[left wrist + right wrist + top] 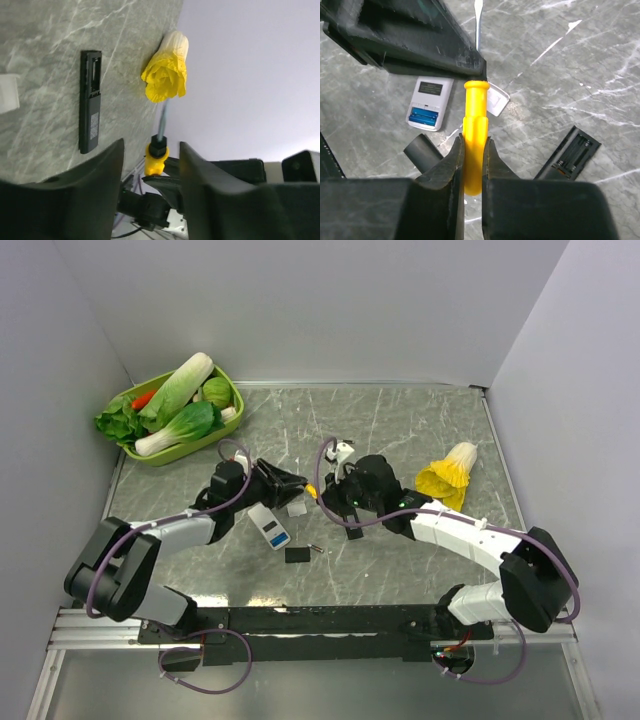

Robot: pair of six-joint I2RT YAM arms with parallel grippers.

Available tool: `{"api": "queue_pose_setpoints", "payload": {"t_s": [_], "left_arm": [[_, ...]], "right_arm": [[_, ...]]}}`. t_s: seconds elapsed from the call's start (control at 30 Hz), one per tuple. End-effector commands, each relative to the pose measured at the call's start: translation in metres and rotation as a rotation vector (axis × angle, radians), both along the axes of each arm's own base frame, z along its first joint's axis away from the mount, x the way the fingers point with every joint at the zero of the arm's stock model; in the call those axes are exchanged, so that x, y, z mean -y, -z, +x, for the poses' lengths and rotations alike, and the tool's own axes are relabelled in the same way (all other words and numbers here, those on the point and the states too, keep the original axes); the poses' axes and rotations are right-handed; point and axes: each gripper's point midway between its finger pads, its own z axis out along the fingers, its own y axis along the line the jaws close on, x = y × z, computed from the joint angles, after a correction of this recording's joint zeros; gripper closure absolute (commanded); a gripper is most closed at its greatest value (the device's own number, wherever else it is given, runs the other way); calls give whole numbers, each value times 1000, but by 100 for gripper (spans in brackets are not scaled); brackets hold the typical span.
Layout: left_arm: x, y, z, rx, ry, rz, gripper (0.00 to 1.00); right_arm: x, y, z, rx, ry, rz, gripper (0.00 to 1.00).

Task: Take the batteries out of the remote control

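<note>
Black remote (572, 155): bay looks empty | white remote (427, 97): blue batteries (423, 116) seemingly seated, yours to pull | right gripper (474, 145) jaws clamp yellow tool (475, 105) | left gripper (151, 145) jaws spread, empty

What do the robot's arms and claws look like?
The two arms match. The left arm and right arm have white links between chunky black joints, with purple cables looping along each. Small green lights glow near the right wrist. The left gripper and right gripper are black, each with two broad, tapering fingers. No markings are readable.
</note>
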Motion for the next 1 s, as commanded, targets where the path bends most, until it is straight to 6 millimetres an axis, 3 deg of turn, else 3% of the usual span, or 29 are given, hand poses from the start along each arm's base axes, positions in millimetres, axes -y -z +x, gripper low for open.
{"api": "queue_pose_setpoints", "payload": {"t_s": [0.0, 0.03, 0.07, 0.13, 0.17, 0.2, 0.27, 0.3, 0.4, 0.53, 0.67, 0.7, 0.8, 0.97], "left_arm": [[-6, 5, -3, -23, 6, 105, 40], [-12, 14, -3, -76, 0, 165, 36], [-17, 21, -4, -95, -6, 210, 34], [-35, 24, 3, -84, -60, 303, 33], [-47, 38, -5, -149, -80, 372, 34], [-67, 38, 4, -143, -186, 435, 36], [-91, 50, -3, -211, -278, 523, 37], [-114, 47, 3, -193, -385, 581, 38], [-148, 59, -1, -235, -495, 643, 33], [-170, 68, -4, -279, -550, 737, 33], [-175, 78, -1, -284, -523, 800, 20], [-174, 77, 8, -262, -522, 769, 17], [-164, 89, 7, -306, -439, 744, 24], [-168, 107, -3, -339, -437, 764, 35]], "right_arm": [[3, -26, 2, 50, 17, 15, 100], [4, -24, 3, 43, 13, -4, 100], [13, -10, -5, -11, 5, -73, 100], [15, -8, -5, -46, 0, -119, 100], [17, -6, -7, -50, -22, -148, 100], [21, -3, -14, -92, -44, -183, 100], [22, -3, -23, -118, -90, -207, 100], [25, -4, -30, -146, -109, -225, 100], [32, -3, -43, -189, -149, -280, 100], [36, 7, -63, -267, -225, -369, 100], [34, 17, -78, -312, -289, -453, 100], [32, 19, -82, -325, -310, -456, 100], [30, 25, -88, -350, -322, -497, 100], [24, 38, -67, -312, -276, -550, 100]]}}
